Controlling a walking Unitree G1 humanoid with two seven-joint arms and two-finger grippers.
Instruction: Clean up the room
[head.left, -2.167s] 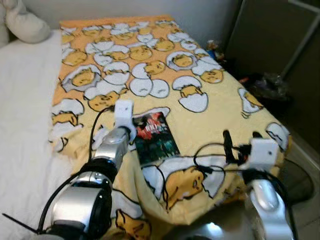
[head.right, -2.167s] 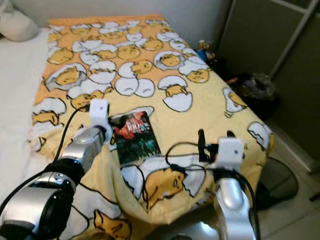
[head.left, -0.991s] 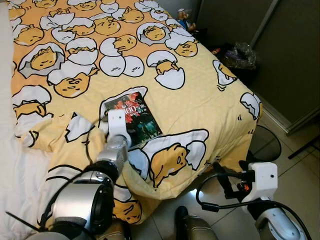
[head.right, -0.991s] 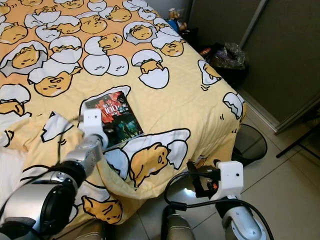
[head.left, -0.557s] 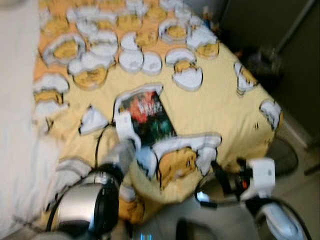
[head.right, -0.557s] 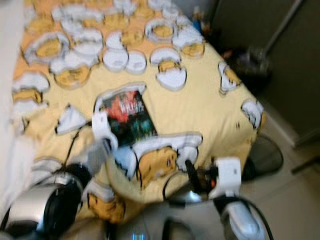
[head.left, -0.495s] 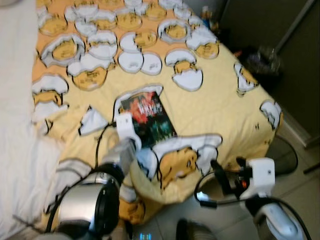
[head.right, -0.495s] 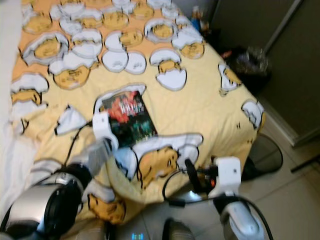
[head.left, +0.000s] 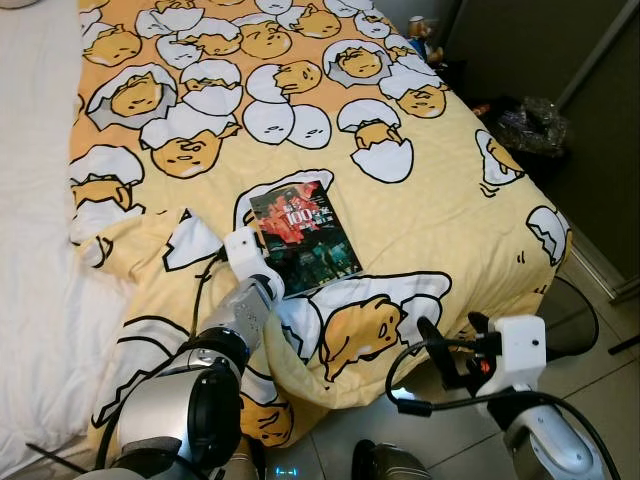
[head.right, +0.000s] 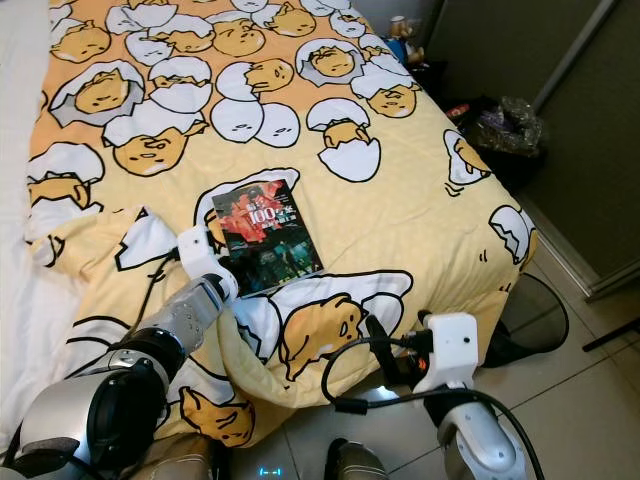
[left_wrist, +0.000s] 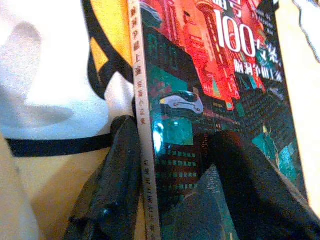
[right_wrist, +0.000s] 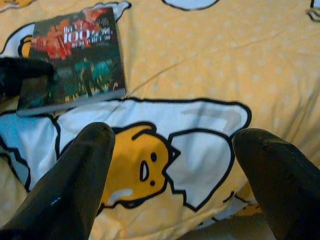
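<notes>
Book with a red-and-teal cover lay flat on the egg-print blanket, its spine edge between the left gripper's open fingers. Right gripper hung spread beyond the bed's edge, well apart from the book.

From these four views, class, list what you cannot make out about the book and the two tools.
- Book: small cover print, too small in the eye views; cut off by the frame edge in the left wrist view.
- Left tool: any contact with the book's spine, since the fingers' undersides are hidden.
- Right tool: finger bases cut off by the wrist view's bottom edge.
</notes>
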